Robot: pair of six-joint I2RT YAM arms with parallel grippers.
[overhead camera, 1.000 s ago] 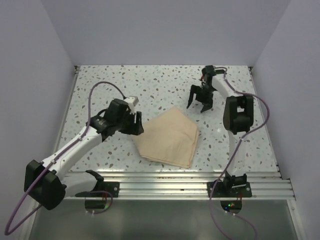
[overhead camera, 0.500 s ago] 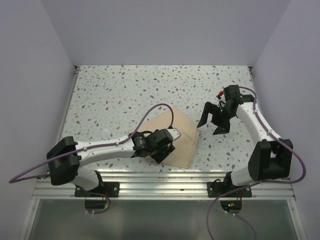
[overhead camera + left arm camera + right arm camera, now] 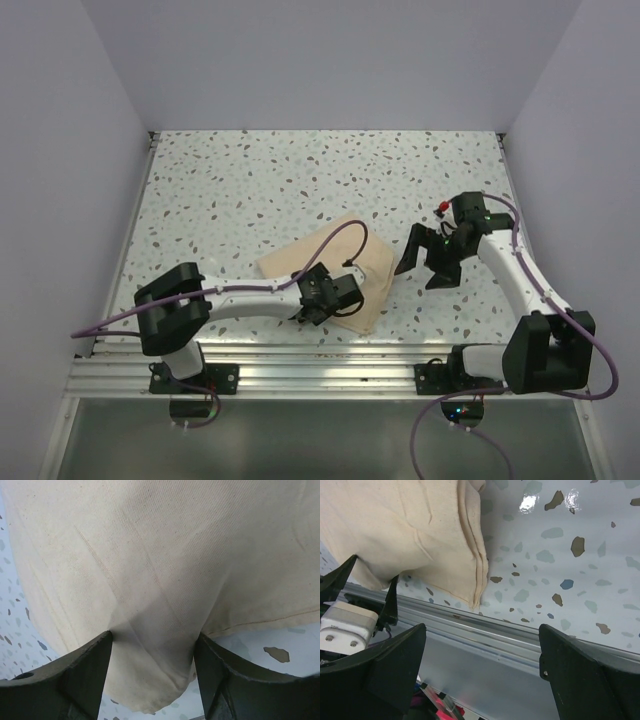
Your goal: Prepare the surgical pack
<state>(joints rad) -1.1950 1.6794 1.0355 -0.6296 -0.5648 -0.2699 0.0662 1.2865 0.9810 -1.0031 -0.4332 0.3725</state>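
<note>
The tan wrap sheet (image 3: 300,262) lies folded into a bundle on the speckled table, near the front. My left gripper (image 3: 348,304) is low over its near left part. In the left wrist view the fingers (image 3: 80,680) stand apart with a corner fold of the wrap (image 3: 165,555) between them; gripper (image 3: 155,640) open. My right gripper (image 3: 425,270) is open and empty just right of the wrap, above the table. The right wrist view shows the wrap's edge (image 3: 410,530) between and beyond its gripper (image 3: 480,630). The tray, instruments and gauze are hidden.
The aluminium rail (image 3: 330,355) runs along the table's near edge, close to the wrap's near corner; it also shows in the right wrist view (image 3: 520,635). The left arm's purple cable (image 3: 335,240) loops over the wrap. White walls enclose the table.
My left arm has swung from the wrap's left side across to its near left part. My right arm has come from the far back down to the wrap's right edge.
</note>
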